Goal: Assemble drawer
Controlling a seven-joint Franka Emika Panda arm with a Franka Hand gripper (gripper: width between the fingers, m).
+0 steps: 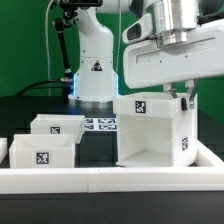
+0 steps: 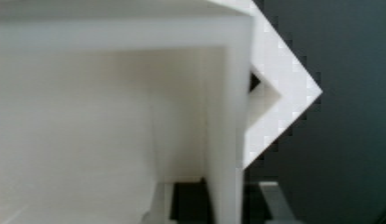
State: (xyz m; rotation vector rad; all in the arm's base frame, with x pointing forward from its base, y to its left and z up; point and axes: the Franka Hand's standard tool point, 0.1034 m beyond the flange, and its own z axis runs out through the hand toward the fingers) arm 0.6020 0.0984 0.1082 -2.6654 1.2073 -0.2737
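Observation:
The drawer kit's tall white casing (image 1: 150,130) stands on the table at the exterior view's right, its open side facing the camera and a square tag on its upper wall. Two open-top white trays (image 1: 42,152) (image 1: 58,124) sit at the exterior view's left, each with a tag. My gripper (image 1: 184,98) comes down from above onto the casing's right-hand wall. In the wrist view the thin white wall (image 2: 231,120) runs between my two fingers (image 2: 273,205), and the gripper (image 2: 231,207) is shut on it. The casing's inside (image 2: 101,110) fills most of that view.
A long low white rail (image 1: 110,178) runs along the table's front edge. The marker board (image 1: 100,124) lies flat behind the trays. The arm's white base (image 1: 95,70) stands at the back, with a glowing blue ring at its foot.

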